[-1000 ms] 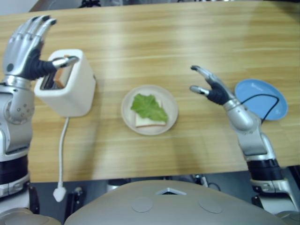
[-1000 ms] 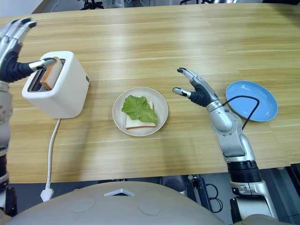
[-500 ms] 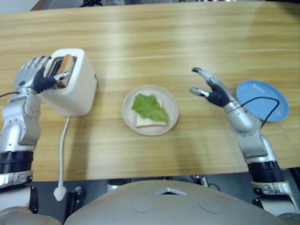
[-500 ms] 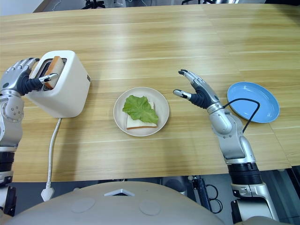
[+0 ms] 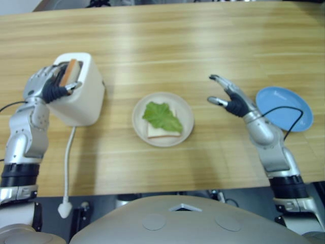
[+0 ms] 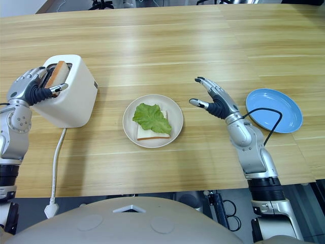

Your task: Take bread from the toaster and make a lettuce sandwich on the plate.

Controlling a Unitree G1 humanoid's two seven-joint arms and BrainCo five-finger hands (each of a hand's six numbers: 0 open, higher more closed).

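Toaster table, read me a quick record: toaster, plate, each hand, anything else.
toaster: white, on the robot's left, toaster slice standing in its slot
plate: middle of table, holds plate slice with lettuce on top
left hand: at the toaster's top, beside the toaster slice
right hand: open, empty, between plate and blue plate
blue plate: far right, a dark cable crosses it
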